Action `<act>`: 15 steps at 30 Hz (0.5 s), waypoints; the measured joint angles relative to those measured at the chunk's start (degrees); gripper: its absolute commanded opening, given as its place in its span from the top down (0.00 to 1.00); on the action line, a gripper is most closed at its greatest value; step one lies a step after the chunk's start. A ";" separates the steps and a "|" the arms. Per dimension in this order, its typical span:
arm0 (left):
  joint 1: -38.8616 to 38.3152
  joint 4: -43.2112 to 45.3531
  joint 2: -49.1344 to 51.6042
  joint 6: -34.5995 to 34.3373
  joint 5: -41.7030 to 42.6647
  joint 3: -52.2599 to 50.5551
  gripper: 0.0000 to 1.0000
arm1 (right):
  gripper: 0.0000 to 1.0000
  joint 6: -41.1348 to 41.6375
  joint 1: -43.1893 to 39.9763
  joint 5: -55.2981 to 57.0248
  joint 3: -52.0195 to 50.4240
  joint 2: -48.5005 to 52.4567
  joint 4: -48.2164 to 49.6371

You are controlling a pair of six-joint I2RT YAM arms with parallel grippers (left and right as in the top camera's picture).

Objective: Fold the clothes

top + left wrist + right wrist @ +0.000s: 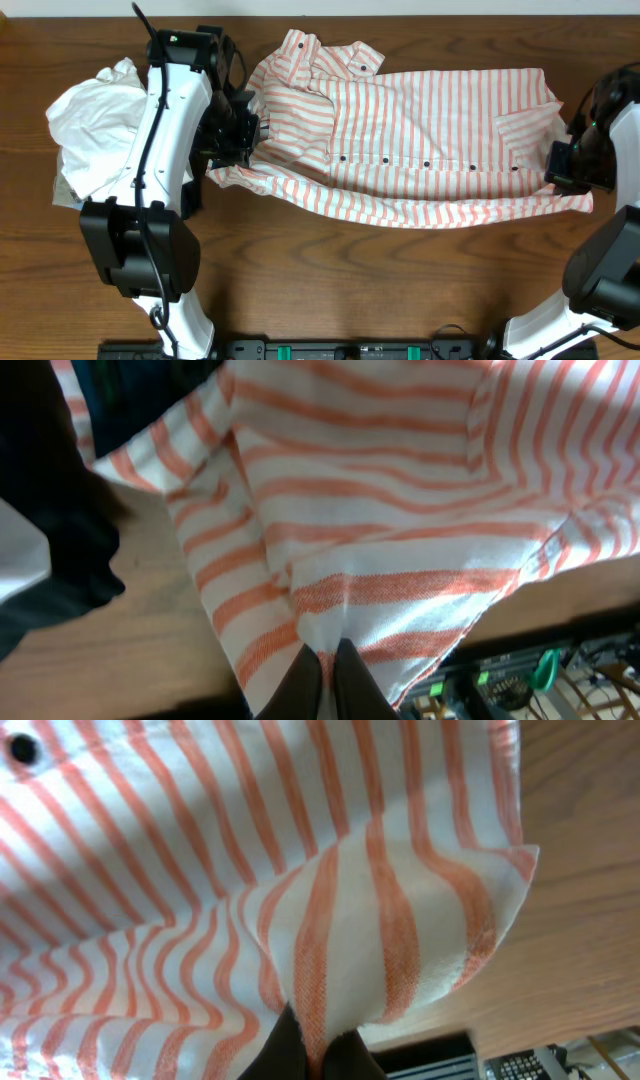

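Observation:
The clothes (420, 140) are a white shirt with salmon-orange stripes, stretched sideways across the wooden table, collar at the upper left and a row of dark buttons along the middle. My left gripper (248, 130) is shut on the shirt's left edge; in the left wrist view its dark fingers (322, 685) pinch a fold of the striped cloth (400, 510). Over at the shirt's right end my right gripper (563, 165) is shut too, and the right wrist view shows its fingers (318, 1055) clamped on the striped fabric (250, 850), which hangs lifted above the table.
A plain white garment (95, 125) lies crumpled at the left, behind my left arm (160, 150). The wooden table (350, 280) runs to a front edge with black equipment (350, 350) along it. My right arm (610, 270) stands at the far right.

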 measured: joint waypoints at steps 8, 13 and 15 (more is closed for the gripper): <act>0.00 10.47 0.00 -3.17 -4.76 -0.15 0.94 | 0.99 0.07 0.00 0.04 -2.10 0.02 10.80; -0.02 17.49 0.00 -6.21 -8.61 -0.22 0.94 | 0.98 0.24 0.00 -0.35 -2.14 0.02 18.38; -0.09 20.15 0.00 -7.08 -9.05 -0.26 0.94 | 0.98 0.28 0.00 -0.66 -2.16 0.02 20.13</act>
